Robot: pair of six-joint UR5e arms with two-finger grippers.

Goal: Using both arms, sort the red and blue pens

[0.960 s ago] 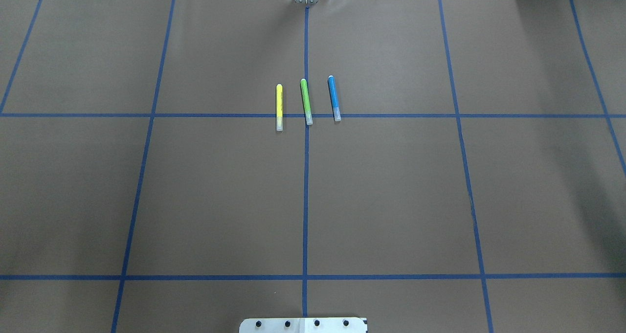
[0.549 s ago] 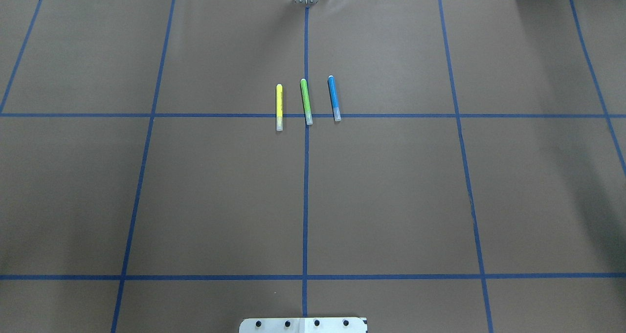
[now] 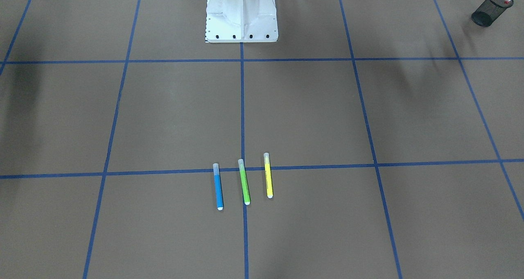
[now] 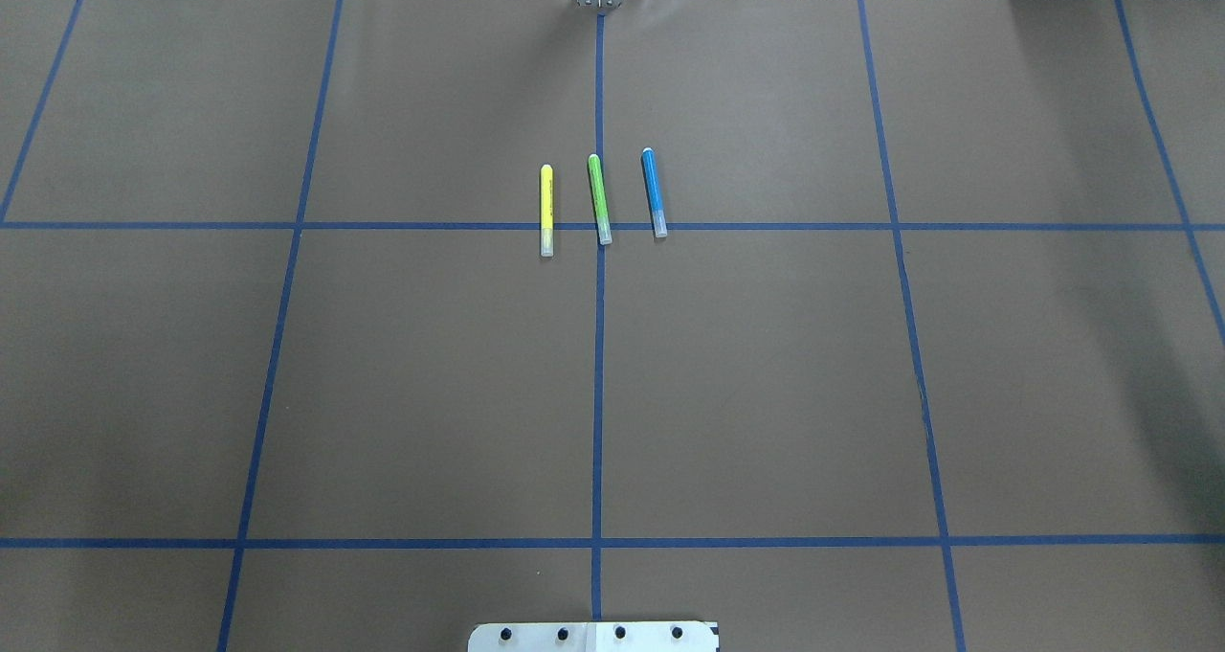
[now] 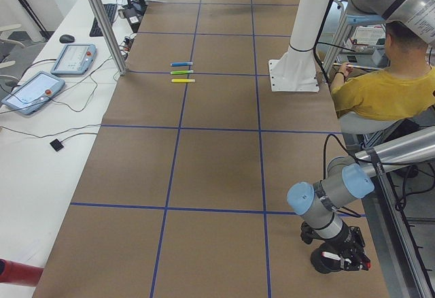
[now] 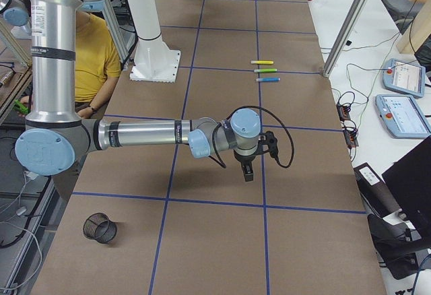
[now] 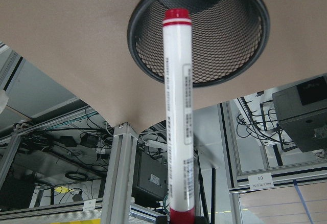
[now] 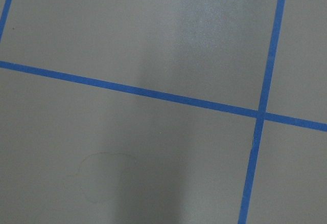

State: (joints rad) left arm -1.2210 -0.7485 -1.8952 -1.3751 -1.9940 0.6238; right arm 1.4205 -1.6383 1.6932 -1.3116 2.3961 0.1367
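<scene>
The red marker [image 7: 179, 116] is pinched at its red end by the left hand [image 5: 340, 260], at the bottom edge of the left wrist view; the fingers themselves are barely seen there. The white barrel is pointed up the frame, and its red cap is seen against the mouth of a black mesh pen cup [image 7: 230, 45]. Whether the cap is past the rim cannot be told. In the front-facing view that cup is found in the upper right corner.

The blue marker [image 4: 654, 192] is laid flat on the bench [image 4: 766, 374], above centre in the overhead view, just right of the middle blue tape line [image 4: 598, 393]. It is laid across the horizontal line, with its clear cap toward the bottom of the frame. A green marker [image 4: 599, 198] and a yellow marker [image 4: 546, 210] are laid to its left, the three nearly parallel and apart.

The right hand [image 6: 247, 172] is held over the bench in the middle of the right-side view, well apart from the markers. Whether it is spread or pressed together cannot be told. Brown paper crossed by tape is shown by its wrist camera. A second mesh cup [image 6: 100, 228] is stood at the lower left of that view.
</scene>
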